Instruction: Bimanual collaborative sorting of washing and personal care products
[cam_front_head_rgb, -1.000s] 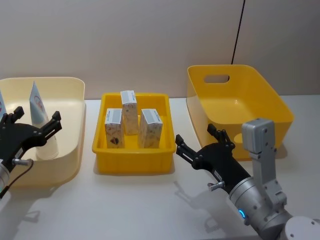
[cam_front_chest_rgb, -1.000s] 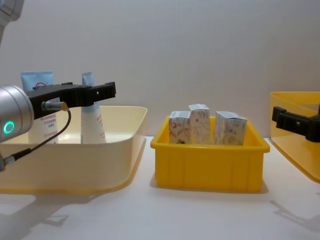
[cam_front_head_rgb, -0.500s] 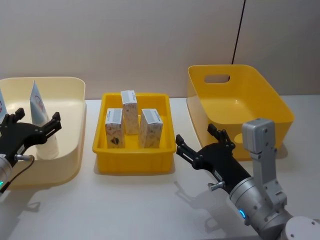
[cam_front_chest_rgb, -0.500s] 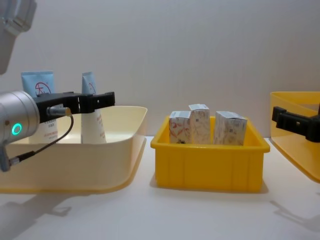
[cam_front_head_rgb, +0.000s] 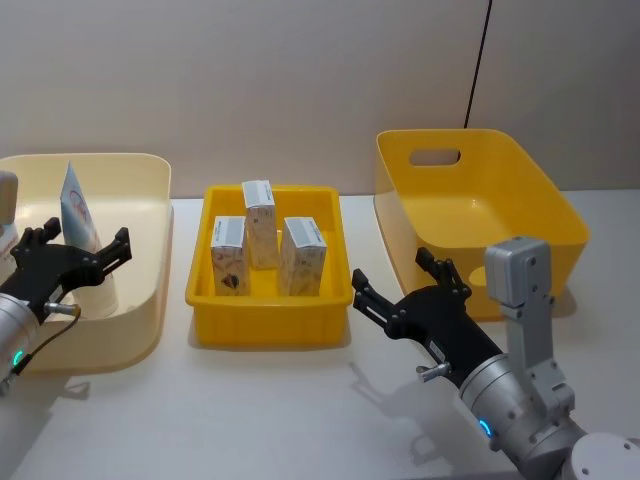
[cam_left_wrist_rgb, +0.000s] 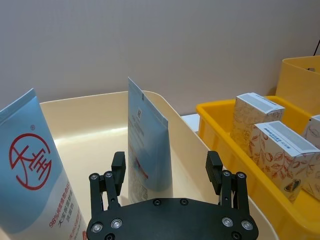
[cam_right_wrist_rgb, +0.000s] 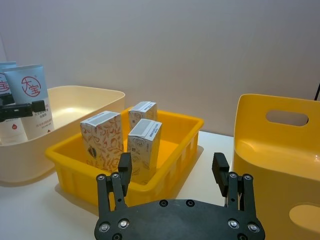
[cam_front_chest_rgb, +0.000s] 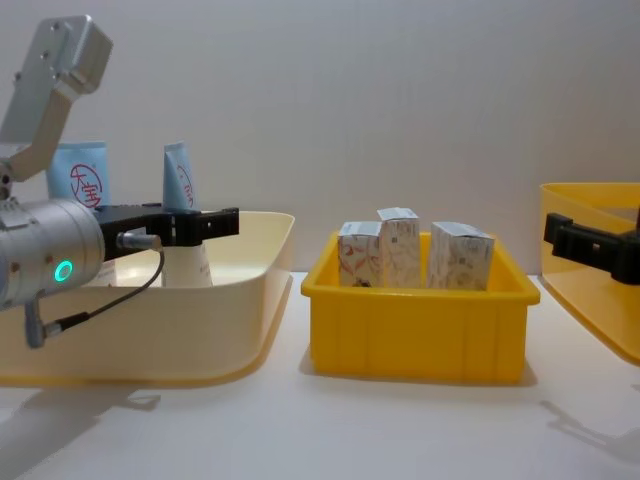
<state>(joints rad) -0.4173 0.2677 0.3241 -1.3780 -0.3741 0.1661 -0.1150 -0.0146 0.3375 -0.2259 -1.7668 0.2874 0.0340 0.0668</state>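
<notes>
Two pale-blue squeeze tubes stand in the cream bin on the left. One tube stands just ahead of my left gripper, in line with the gap between its open fingers. The other tube stands beside it, outside the gripper. Three small white cartons with orange-red squiggles stand upright in the small yellow tray. My right gripper hovers open and empty over the table, just right of the tray's front corner and pointing toward the cartons.
A large yellow bin with a handle slot stands at the back right, close behind my right arm. White table shows in front of the bins. A black cable hangs on the wall behind.
My left gripper has dropped lower and shifted right, closer to the nearer tube, still open. The right arm has not moved.
</notes>
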